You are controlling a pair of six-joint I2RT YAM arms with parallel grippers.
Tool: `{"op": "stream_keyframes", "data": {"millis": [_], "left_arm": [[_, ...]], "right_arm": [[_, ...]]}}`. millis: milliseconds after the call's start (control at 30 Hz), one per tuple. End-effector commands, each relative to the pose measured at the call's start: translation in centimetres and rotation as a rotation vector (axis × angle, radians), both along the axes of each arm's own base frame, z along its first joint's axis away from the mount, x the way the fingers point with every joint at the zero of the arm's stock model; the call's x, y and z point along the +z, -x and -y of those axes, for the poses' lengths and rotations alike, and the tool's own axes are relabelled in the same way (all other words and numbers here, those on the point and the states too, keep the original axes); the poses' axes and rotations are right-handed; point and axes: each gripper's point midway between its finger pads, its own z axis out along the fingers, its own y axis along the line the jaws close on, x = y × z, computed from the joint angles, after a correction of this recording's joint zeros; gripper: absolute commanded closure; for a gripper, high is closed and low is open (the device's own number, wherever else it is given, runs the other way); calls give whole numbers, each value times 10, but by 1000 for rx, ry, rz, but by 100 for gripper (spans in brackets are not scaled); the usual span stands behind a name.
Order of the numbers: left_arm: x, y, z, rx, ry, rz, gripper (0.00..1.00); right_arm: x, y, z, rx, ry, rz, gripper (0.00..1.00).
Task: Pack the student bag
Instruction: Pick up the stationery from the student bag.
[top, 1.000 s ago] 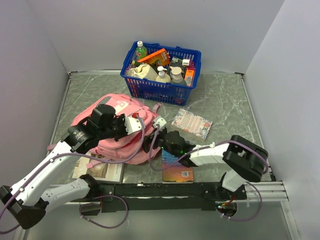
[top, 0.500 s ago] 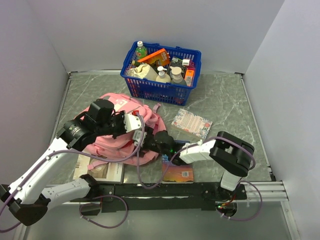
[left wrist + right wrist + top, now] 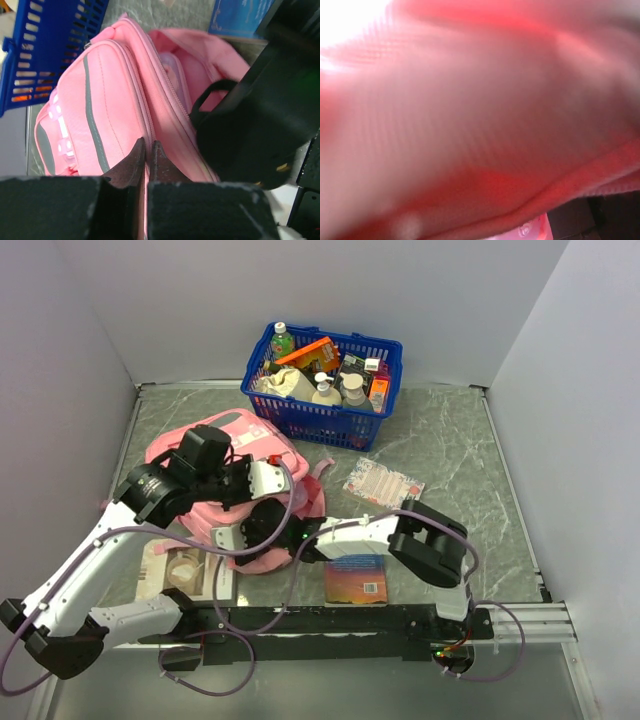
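The pink student bag (image 3: 245, 437) lies left of the table's middle, its main zip open. In the left wrist view the student bag (image 3: 100, 100) shows grey trim and the open compartment. My left gripper (image 3: 148, 152) is shut on the pink fabric at the zip edge and holds it up; it also shows in the top view (image 3: 262, 485). My right arm (image 3: 350, 535) reaches left into the opening, and its black body (image 3: 255, 125) fills the bag's mouth. My right gripper is hidden inside the bag. The right wrist view shows mostly blurred pink fabric (image 3: 470, 110).
A blue basket (image 3: 322, 412) full of bottles and boxes stands behind the bag. A floral notebook (image 3: 383, 483) lies to the right, an orange and blue book (image 3: 357, 580) near the front rail, and another book (image 3: 185, 575) front left.
My right arm has swung left and pushed into the bag's opening. My left gripper has pulled the zip edge up a little, and the bag has shifted with it.
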Motion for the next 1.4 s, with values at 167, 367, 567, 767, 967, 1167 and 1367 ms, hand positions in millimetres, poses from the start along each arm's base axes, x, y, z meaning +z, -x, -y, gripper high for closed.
{"op": "stream_keyframes", "data": {"millis": [167,367,567,767,967,1167,1367], "left_arm": [[117,47,54,-371,336,160,99],[112,49,54,-371,339,153,99],[104,49,52,-352,338,135,99],[98,53,50,-324,354,96,99],[87,49,45,-285,341,100,99],[57,41,37,-219,290,82,99],[13,32,29,-158,231,60,99]], "right_arm": [[-76,-48,56,-221,307,-77,0],[-70,-57,59,-281,257,-39,0],[-81,-60,61,-300,293,-29,0],[-96,-56,66,-322,311,-125,31],[-60,-60,63,-372,137,-100,75],[-4,-54,75,-411,-44,-47,80],[29,-32,95,-427,-135,-65,78]]}}
